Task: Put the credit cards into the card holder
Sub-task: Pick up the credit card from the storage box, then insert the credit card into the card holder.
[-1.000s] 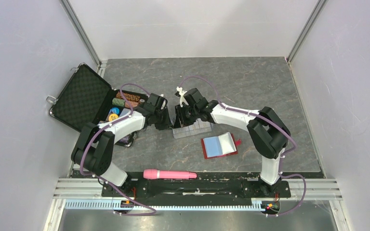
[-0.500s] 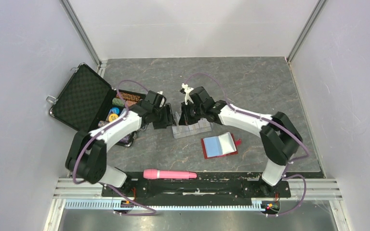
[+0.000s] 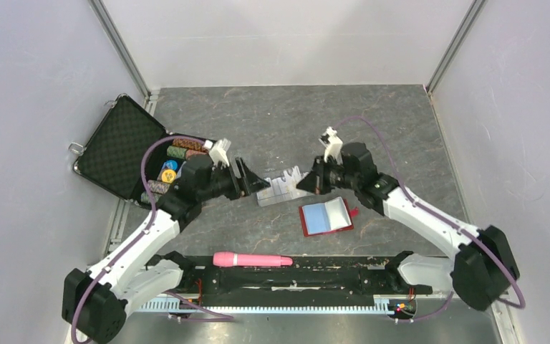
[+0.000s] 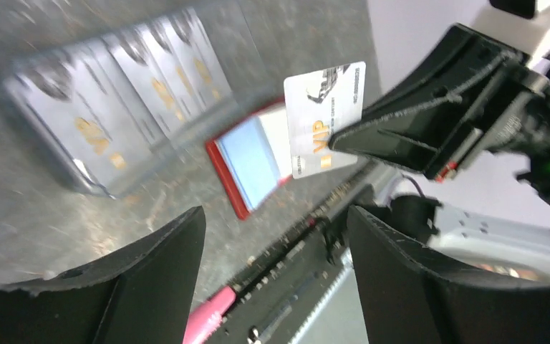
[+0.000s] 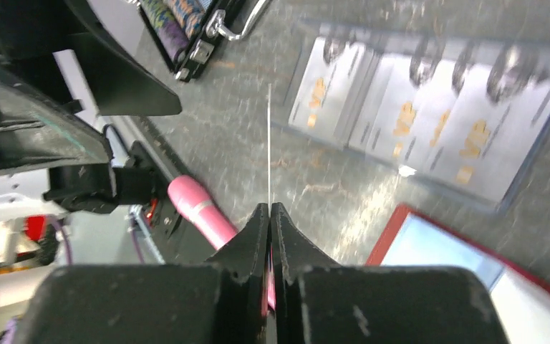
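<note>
In the right claw (image 5: pixel 270 208), pinched tight, stands one credit card (image 4: pixel 324 118).

The left arm (image 3: pixel 147 233) is stretching up and inward from its base at the near edge. The left claw (image 3: pixel 252 179) is pointing right, toward the middle of the surface (image 3: pixel 372 129); its jaws are standing wide apart and gripping nothing. The right arm (image 3: pixel 419 213) is reaching in from the opposite side. The right claw (image 3: pixel 308 183) is pointing left, facing the other claw across a gap, and its jaws are pinching a card (image 4: pixel 324 118) by one end, holding it clear of the surface.
</note>
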Tool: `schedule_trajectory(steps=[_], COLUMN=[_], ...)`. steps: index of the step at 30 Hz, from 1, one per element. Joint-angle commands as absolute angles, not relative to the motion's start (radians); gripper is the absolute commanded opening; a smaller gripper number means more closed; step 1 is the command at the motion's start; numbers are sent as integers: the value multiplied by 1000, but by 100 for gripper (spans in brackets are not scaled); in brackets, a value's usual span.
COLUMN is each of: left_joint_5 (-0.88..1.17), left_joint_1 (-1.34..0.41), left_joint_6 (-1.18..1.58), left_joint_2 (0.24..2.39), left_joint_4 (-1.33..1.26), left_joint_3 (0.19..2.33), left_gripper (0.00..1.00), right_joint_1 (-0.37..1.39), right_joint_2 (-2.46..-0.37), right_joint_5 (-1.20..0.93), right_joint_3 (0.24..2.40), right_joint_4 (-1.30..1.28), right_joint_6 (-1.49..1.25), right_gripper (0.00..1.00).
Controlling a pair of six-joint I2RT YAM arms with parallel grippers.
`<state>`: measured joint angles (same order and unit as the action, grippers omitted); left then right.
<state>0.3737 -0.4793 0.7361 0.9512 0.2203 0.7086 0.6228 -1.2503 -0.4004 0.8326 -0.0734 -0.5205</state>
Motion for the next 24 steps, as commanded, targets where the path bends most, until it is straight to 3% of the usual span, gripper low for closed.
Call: schedule_trajectory(steps=[1, 8, 15, 24], left_joint_5=[636, 686, 454, 269], left_joint_1=[-482, -563, -739, -871], left_joint_6=[968, 1080, 960, 906], left_joint_2=[913, 958, 1084, 1362], left_joint_4=[-185, -411, -163, 41], left_joint_3=[529, 413, 527, 736], left_gripper=[77, 71, 63, 49], right_joint_1=[567, 558, 492, 299], right_joint_2=[-1104, -939, -903, -928], right_joint_5=[-598, -633, -472, -463], right_joint_3=[650, 474, 510, 494], right_joint_4=[101, 198, -140, -307], right_joint_6=[-664, -792, -580, -419], right_gripper=[0, 0, 0, 0])
